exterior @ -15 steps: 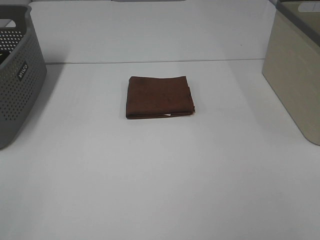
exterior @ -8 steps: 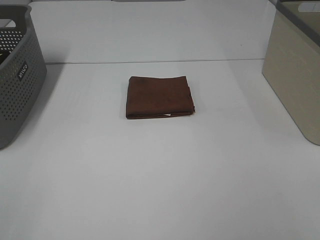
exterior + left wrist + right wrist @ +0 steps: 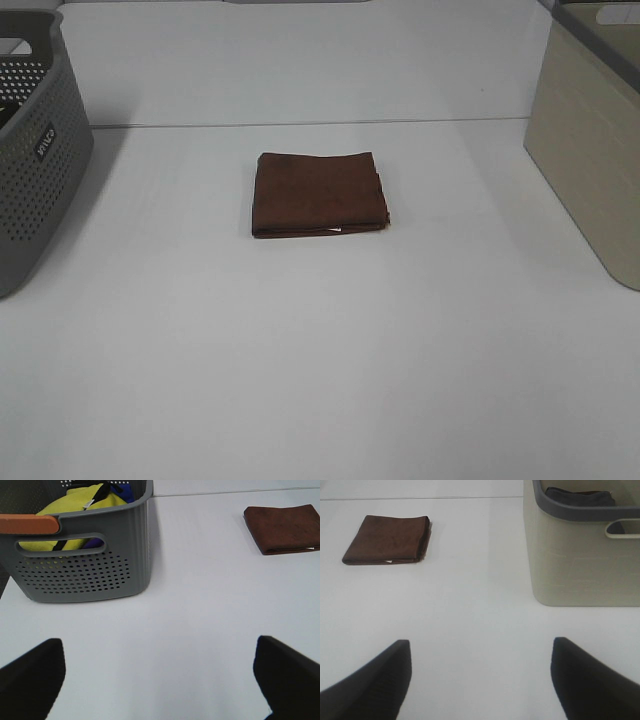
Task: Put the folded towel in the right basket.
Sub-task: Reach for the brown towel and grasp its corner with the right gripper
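Observation:
A folded brown towel lies flat on the white table, near the middle. It also shows in the left wrist view and in the right wrist view. The beige right basket stands at the table's right edge; the right wrist view shows a dark cloth inside it. My left gripper is open and empty, well short of the towel. My right gripper is open and empty, between towel and basket, short of both. Neither gripper shows in the exterior high view.
A grey perforated basket stands at the table's left edge; the left wrist view shows yellow and blue items inside it. The white table stretches between the two baskets.

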`<control>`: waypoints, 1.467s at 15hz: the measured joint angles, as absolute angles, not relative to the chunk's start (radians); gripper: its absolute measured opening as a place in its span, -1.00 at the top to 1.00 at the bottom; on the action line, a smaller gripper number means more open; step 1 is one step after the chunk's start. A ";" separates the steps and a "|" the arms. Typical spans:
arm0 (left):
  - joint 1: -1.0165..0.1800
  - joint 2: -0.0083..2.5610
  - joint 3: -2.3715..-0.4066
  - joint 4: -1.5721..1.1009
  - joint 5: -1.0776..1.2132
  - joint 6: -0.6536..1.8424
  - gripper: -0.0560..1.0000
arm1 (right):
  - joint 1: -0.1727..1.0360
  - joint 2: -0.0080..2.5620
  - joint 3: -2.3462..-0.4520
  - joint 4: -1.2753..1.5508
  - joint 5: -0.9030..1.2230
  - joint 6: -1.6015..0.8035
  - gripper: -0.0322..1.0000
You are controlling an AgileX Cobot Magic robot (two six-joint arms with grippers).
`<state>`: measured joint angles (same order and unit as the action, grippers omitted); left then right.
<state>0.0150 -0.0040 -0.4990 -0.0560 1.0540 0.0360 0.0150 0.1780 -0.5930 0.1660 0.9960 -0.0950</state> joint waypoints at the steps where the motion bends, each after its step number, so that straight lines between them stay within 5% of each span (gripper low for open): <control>1: 0.015 -0.004 -0.499 -0.056 1.054 0.036 -0.94 | 0.015 0.262 -0.636 0.173 0.970 -0.095 -0.47; 11: 0.015 -0.004 -0.499 -0.056 1.054 0.036 -0.94 | 0.028 1.283 -1.348 0.372 1.005 -0.264 -0.45; 18: 0.015 -0.004 -0.499 -0.056 1.054 0.036 -0.94 | 0.289 1.726 -1.654 0.298 1.016 -0.215 -0.45; 22: 0.015 -0.004 -0.499 -0.056 1.054 0.036 -0.94 | 0.317 2.027 -1.800 0.326 1.039 -0.130 -0.45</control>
